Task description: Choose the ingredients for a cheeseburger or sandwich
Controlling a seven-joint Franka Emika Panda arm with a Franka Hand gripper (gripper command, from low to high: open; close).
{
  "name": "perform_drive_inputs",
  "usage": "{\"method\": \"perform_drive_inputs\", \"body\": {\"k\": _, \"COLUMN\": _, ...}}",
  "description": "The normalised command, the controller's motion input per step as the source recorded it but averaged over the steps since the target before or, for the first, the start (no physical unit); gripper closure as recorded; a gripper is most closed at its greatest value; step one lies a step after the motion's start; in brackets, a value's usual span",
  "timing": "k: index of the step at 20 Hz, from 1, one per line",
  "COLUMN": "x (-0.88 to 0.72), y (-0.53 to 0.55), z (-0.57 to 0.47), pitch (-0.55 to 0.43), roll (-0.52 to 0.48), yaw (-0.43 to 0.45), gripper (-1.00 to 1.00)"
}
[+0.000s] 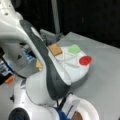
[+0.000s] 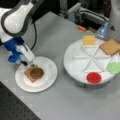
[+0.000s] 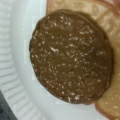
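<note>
Your claw (image 2: 32, 65) sits at the upper left edge of the stack on the white plate (image 2: 48, 80), lower left of a front view. It is released, though the wrist view shows no fingers at all.

On the plate: one tan toast square (image 2: 28, 74) with the dark brown patty (image 2: 36, 73) lying flat on top. In the wrist view the patty (image 3: 71, 56) overhangs the toast (image 3: 110, 105) towards the frame's left, so it is off centre on the square.

Still on the divided tray (image 2: 75, 66), right of the frame: cheese square (image 2: 89, 40) in the top compartment, second toast square (image 2: 110, 46) to its right, green lettuce (image 2: 114, 67) and red disc (image 2: 94, 77) nearer the bottom. In a front view the arm covers much of the tray; toast (image 1: 55, 49), lettuce (image 1: 74, 48) and red disc (image 1: 85, 60) show.

Handling, judged: pieces look light, stiff and thin, probably slick plastic. Take them across opposite edges; the stack will likely shift if nudged sideways
</note>
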Motion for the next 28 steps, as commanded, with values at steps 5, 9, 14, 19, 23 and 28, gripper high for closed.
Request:
{"method": "perform_drive_inputs", "body": {"k": 5, "x": -0.12, "y": 0.10, "z": 0.03, "pitch": 0.028, "roll": -0.198, "yaw": 0.020, "gripper": -1.00}}
{"method": "perform_drive_inputs", "body": {"k": 9, "x": -0.27, "y": 0.26, "z": 0.18, "pitch": 0.120, "roll": -0.337, "yaw": -0.102, "gripper": -1.00}}
{"method": "perform_drive_inputs", "body": {"k": 14, "x": -0.43, "y": 0.49, "z": 0.25, "pitch": 0.146, "roll": -0.494, "yaw": -0.134, "gripper": -1.00}}
{"method": "perform_drive_inputs", "body": {"k": 19, "x": -0.56, "y": 0.67, "z": 0.28, "pitch": 0.123, "roll": -0.590, "yaw": -0.125, "gripper": -1.00}}
{"method": "perform_drive_inputs", "body": {"k": 23, "x": -0.52, "y": 0.59, "z": 0.11, "pitch": 0.019, "roll": -0.545, "yaw": -0.106, "gripper": -1.00}}
{"method": "perform_drive_inputs", "body": {"k": 28, "x": -0.56, "y": 0.48, "z": 0.02, "pitch": -0.078, "roll": -0.421, "yaw": -0.039, "gripper": -1.00}}
